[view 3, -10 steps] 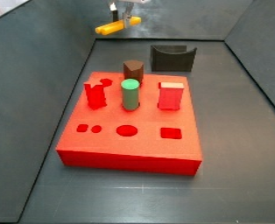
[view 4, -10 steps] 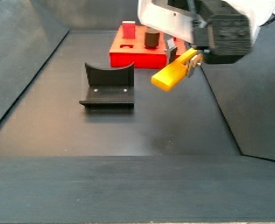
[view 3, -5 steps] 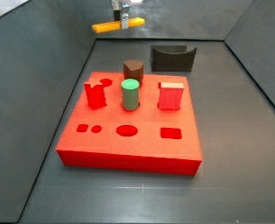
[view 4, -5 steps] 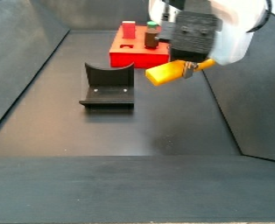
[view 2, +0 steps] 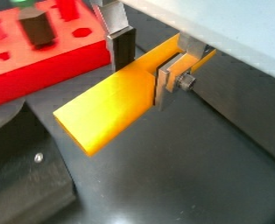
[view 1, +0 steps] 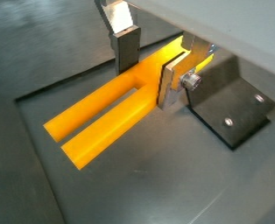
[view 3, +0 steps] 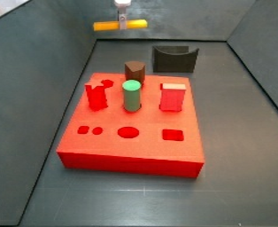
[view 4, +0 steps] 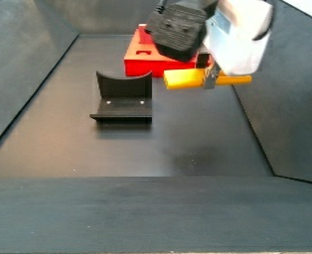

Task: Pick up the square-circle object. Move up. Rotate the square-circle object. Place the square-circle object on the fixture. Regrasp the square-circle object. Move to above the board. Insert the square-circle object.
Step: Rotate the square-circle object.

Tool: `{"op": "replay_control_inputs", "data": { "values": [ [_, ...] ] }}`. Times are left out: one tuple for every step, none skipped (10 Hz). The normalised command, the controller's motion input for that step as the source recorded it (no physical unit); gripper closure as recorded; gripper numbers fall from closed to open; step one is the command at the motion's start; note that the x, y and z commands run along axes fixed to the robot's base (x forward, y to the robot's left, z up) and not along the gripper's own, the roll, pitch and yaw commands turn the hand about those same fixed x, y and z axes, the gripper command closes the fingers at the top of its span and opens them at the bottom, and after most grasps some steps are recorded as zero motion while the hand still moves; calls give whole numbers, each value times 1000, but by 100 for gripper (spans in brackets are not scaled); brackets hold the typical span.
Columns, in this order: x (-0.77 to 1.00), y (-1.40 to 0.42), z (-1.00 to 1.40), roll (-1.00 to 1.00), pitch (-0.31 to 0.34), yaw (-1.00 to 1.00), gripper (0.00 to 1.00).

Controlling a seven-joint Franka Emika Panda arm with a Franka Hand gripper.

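Yellow-orange is what fills both my wrist views: the square-circle object (view 1: 110, 122) lies lengthwise between the fingers (view 1: 126, 45), and the gripper (view 2: 144, 63) is clamped on it, a dark pad against one long side and the silver plate against the opposite side. In a side view I see the gripper (view 3: 122, 13) high above the floor near the far wall, with the square-circle object (view 3: 118, 26) held roughly level and clear of everything below it. In a side view from the opposite end, the peg (view 4: 192, 78) sticks out sideways under the white and black wrist, hanging in the air between the fixture (view 4: 120, 98) and the side wall, touching neither. The fixture (view 3: 174, 59) sits on the dark floor just behind the board (view 3: 132, 135), its U-shaped cut-out facing up and holding nothing. On the red board I can make out a brown peg (view 3: 135, 72), a green cylinder (view 3: 132, 95) and two red upright pieces (view 3: 173, 97), with open holes along its near edge. A wrist view also catches a corner of the board (view 2: 40, 52) and a dark peg (view 2: 36, 28) on it.
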Motion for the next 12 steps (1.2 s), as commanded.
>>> {"op": "replay_control_inputs", "data": {
  "values": [
    [28,18,-10,-5,-6,-1000,100],
    [28,18,-10,-5,-7,-1000,100],
    [28,18,-10,-6,-7,-1000,100],
    [28,18,-10,-6,-7,-1000,100],
    [28,18,-10,-6,-8,-1000,100],
    [28,18,-10,-7,-8,-1000,100],
    [28,18,-10,-7,-8,-1000,100],
    [28,18,-10,-7,-9,-1000,100],
    [28,19,-10,-8,-9,-1000,100],
    [28,19,-10,-8,-10,-1000,100],
    [28,19,-10,-8,-10,-1000,100],
    [28,19,-10,-9,-11,-1000,100]
  ]
}}
